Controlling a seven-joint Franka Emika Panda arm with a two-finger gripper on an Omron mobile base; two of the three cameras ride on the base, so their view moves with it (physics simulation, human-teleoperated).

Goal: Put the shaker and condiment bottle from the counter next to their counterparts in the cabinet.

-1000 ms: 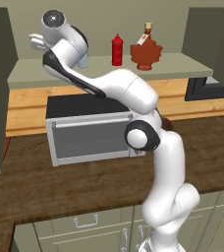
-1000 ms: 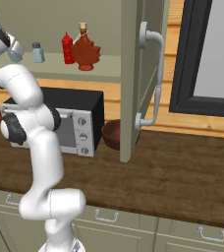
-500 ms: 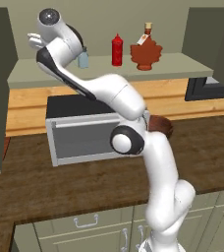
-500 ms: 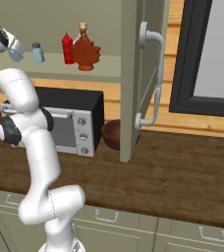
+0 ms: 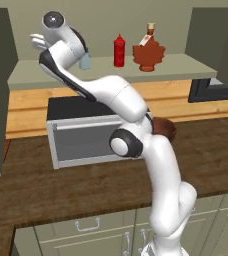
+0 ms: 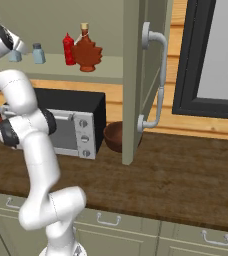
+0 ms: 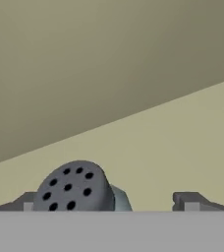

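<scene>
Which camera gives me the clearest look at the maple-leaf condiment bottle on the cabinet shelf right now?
The left base view: the condiment bottle stands unobstructed on the shelf, right of the red squeeze bottle. The right base view also shows it, smaller and close against the squeeze bottle.

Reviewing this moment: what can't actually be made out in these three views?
1. Hand view: the bottom edge cuts off the shaker's body, so its footing on the cabinet shelf is hidden.
2. Left base view: the arm covers most of a shaker.
3. Right base view: the condiment bottle's tag is too small to read.
</scene>
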